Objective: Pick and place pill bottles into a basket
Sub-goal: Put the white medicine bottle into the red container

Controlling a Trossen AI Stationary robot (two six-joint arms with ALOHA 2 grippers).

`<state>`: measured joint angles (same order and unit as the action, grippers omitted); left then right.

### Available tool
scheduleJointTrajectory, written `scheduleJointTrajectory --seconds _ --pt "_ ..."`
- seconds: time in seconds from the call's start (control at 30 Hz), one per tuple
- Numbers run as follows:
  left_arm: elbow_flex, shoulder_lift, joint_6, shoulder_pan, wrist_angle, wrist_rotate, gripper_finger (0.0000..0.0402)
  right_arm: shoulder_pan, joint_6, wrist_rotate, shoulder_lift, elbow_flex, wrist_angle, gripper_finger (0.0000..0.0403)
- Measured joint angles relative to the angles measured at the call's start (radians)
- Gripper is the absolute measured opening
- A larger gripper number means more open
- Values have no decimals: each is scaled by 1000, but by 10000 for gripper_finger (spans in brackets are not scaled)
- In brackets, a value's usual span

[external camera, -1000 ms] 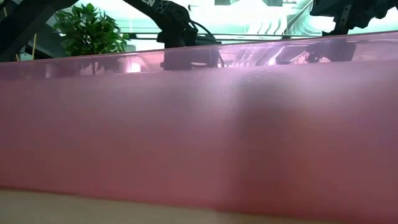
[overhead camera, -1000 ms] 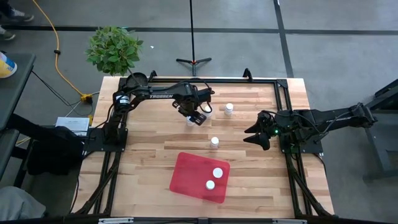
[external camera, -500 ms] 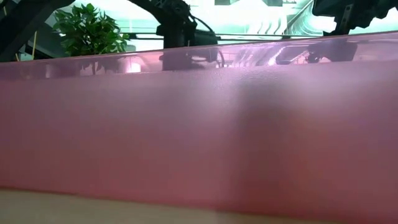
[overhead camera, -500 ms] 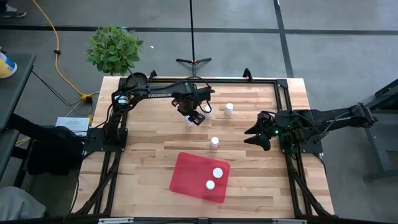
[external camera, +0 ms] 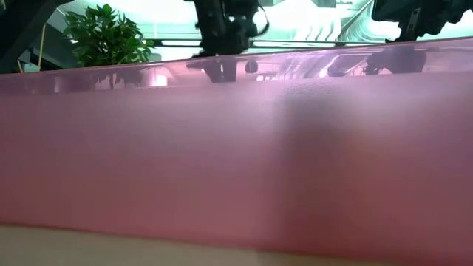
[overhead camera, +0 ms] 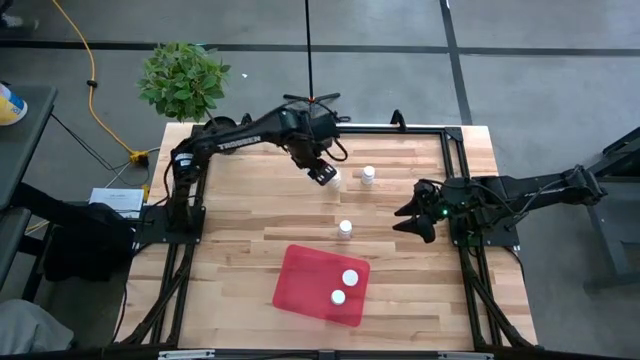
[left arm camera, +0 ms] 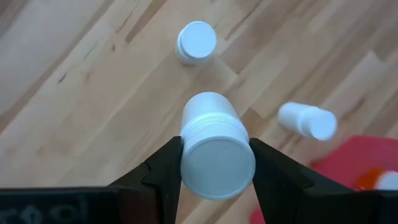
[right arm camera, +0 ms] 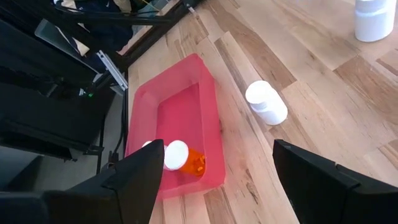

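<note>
Low view is almost fully blocked by the near wall of the flat bright-red rectangular plastic tray (overhead camera: 320, 285), which sits lower centre in the high view on the pale wooden tabletop (overhead camera: 240, 250). Two bottles already lie in it at its right side: a white-capped one (overhead camera: 350, 278) and one with an orange-amber body (right arm camera: 185, 158), seen clearly in the right wrist view. Just above the tray, mid-frame, a small white-capped pill bottle (overhead camera: 345, 229) is on the wood; whether it stands or lies I can't tell from above. Right gripper (overhead camera: 412, 216) waits at the right-centre of the high view, its fingers spread and empty. Further up, another white bottle (overhead camera: 368, 175) stands upright. Left gripper (overhead camera: 324, 176) is upper centre, just left of that bottle, fingers clamped on the cap end of a small white cylindrical pill bottle (left arm camera: 212, 146), body pointing away from the wrist camera and clear of the table. Farthest back, a green potted plant (overhead camera: 183, 80) sits off the table's upper left corner. Handling guess: the bottles look light, rigid, smooth plastic, so they may twist or slip in the fingers and will roll once on their side. Best hold is across the ribbed cap or just under it, centred between the pads, then release low over the tray floor.
</note>
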<state>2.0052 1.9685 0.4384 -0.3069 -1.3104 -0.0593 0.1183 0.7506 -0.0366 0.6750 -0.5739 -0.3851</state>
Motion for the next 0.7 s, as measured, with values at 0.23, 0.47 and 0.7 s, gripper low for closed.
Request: scheduleJointTrajectory --seconds 0.23,0.47,0.7 --pt "170 -15 -23 1 -119 -76 196 0 -11 -2 0 0 0 291" --pt "267 -15 -84 50 -139 -286 196 0 -18 -6 0 0 0 291" --pt "268 -14 -124 174 -229 -371 196 0 -24 -6 0 0 0 291"
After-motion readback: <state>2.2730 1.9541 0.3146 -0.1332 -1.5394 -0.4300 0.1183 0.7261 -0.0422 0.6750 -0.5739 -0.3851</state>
